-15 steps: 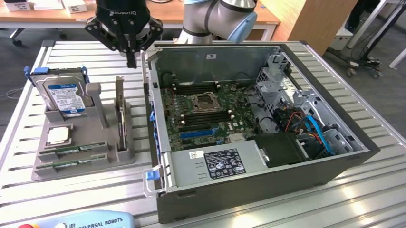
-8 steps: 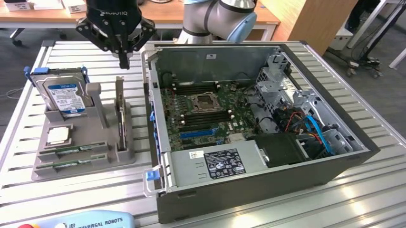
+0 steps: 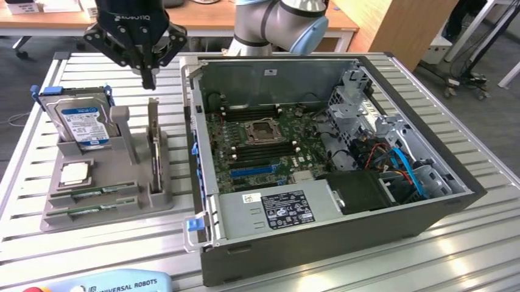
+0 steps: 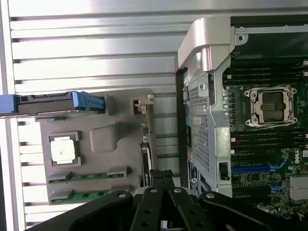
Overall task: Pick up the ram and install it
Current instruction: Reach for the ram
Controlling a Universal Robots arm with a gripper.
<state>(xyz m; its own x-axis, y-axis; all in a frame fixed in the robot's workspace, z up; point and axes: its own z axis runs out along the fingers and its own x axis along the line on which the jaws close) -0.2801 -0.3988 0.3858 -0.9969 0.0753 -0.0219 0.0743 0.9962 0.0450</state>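
Note:
Two ram sticks (image 3: 91, 191) (image 4: 89, 175) stand on edge in slots at the near end of a grey holder (image 3: 122, 121); they are thin green boards. My gripper (image 3: 148, 80) (image 4: 161, 176) hangs shut and empty above the far end of the holder, well apart from the sticks and over an upright narrow board (image 3: 153, 146) (image 4: 144, 159) standing on edge in the holder. The open computer case (image 3: 325, 237) lies at the exterior view's right, its motherboard showing dark memory slots (image 3: 262, 149) (image 4: 269, 139) on either side of the processor socket (image 3: 264, 131) (image 4: 270, 106).
In the holder a silver hard drive with a blue label (image 3: 81, 125) stands upright, and a square silver processor chip (image 3: 75, 173) (image 4: 63, 148) lies beside it. The slatted metal table (image 3: 471, 255) carries everything. A teach pendant (image 3: 114, 283) lies at the table's near edge.

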